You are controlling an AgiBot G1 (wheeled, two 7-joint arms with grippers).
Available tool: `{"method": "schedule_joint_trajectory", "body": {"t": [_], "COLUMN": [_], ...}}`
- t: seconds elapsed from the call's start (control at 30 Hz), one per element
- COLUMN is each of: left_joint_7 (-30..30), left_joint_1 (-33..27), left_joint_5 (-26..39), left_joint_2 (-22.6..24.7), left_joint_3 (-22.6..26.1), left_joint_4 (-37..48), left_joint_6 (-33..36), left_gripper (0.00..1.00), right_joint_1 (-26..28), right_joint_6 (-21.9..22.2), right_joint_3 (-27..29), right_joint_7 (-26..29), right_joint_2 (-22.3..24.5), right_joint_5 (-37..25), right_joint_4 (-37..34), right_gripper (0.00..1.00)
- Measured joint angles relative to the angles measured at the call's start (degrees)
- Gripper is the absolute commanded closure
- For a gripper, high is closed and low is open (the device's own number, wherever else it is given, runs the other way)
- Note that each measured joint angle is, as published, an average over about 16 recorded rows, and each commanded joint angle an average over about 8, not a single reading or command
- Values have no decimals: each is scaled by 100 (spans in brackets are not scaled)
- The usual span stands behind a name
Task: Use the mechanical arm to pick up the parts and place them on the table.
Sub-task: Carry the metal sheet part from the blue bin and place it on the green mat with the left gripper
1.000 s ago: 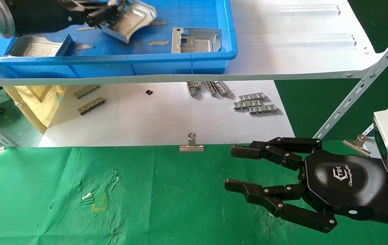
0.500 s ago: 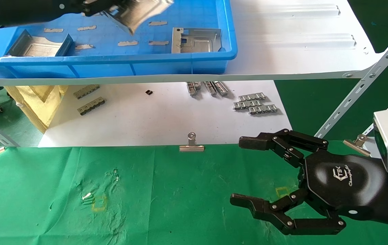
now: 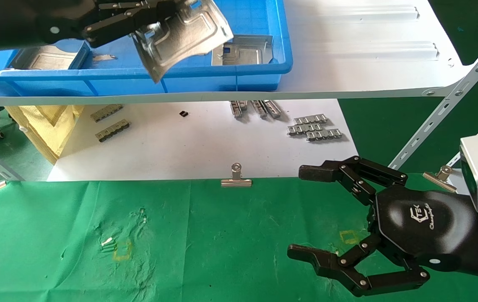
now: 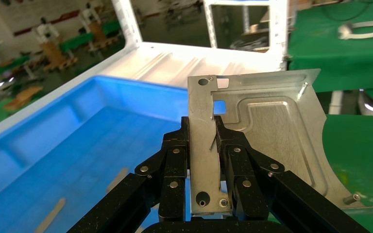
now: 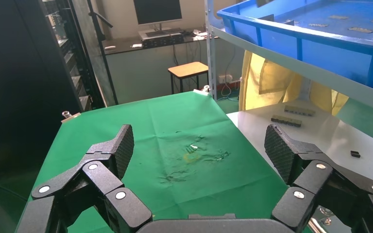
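My left claw [image 3: 146, 19] is pinching a part [image 3: 182, 35], now lifted above the blue bin's [image 3: 222, 75] front rim, heading toward the green surface [image 3: 201, 251]; my right claw [image 3: 339, 226] is hovering, fingers spread wider, near its right edge.

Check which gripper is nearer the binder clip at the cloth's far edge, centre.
Right. The right gripper hovers over the green cloth beside the binder clip; the left gripper is up over the blue bin.
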Motion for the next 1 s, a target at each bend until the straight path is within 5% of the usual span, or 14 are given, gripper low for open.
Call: {"method": "schedule_joint_trajectory", "body": {"t": [0.57, 1.0], "left_joint_7": [419, 2660], "left_joint_1": [2073, 2766], "left_joint_5": [-1723, -1039], "left_joint_2": [-1661, -1748], "left_joint_3": [915, 1931], "left_joint_4": [-3346, -2772], "left_joint_6": [187, 75], "left_gripper": [100, 100], "right_joint_1": [0, 0], "right_joint_6": [0, 0], "right_joint_3": [0, 0], "right_joint_7": [0, 0], "right_joint_2": [0, 0], "right_joint_5": [0, 0], "right_joint_4": [0, 0], "right_gripper": [0, 0]}}
